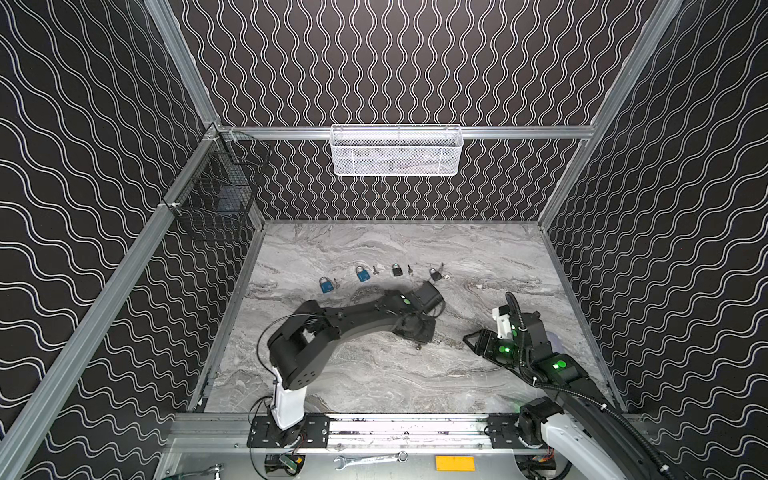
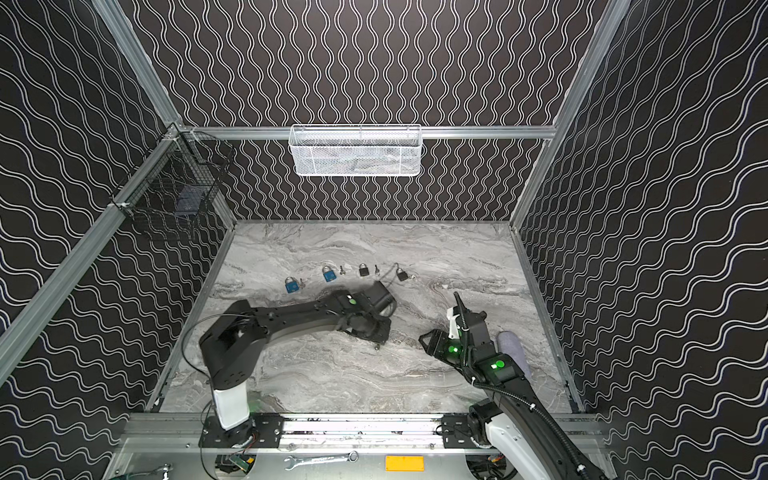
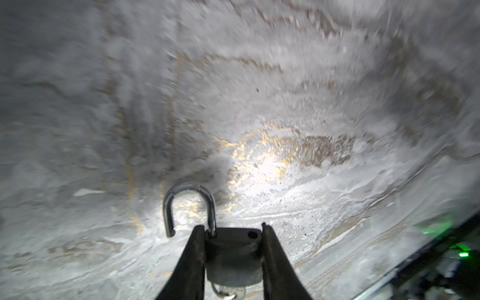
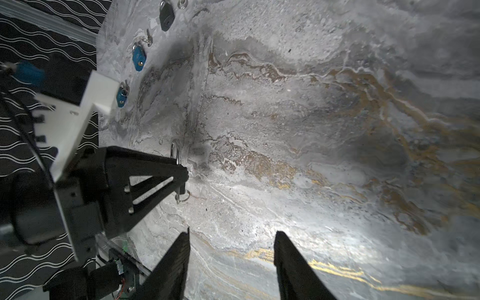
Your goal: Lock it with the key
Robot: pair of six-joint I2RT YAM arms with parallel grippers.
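A black padlock point(image 3: 232, 249) is clamped by its body between the fingers of my left gripper point(image 3: 231, 226), just above the marble table. Its silver shackle point(image 3: 189, 205) is swung open, with one leg out of its hole. A metal key ring point(image 3: 228, 291) hangs below the body; the key's blade is hidden. In both top views the left gripper point(image 1: 415, 332) point(image 2: 370, 330) points down mid-table and covers the padlock. In the right wrist view the shackle point(image 4: 175, 150) and the ring point(image 4: 183, 196) stick out either side of the left fingers point(image 4: 179, 174). My right gripper point(image 4: 231, 239) point(image 1: 469, 340) is open and empty, to the right of it.
A row lies farther back: two blue padlocks point(image 1: 326, 284) point(image 1: 363, 274) and two black padlocks point(image 1: 397, 270) point(image 1: 435, 274), each with a small key beside it. A white mesh basket point(image 1: 397, 151) and a black wire basket point(image 1: 216, 195) hang on the walls.
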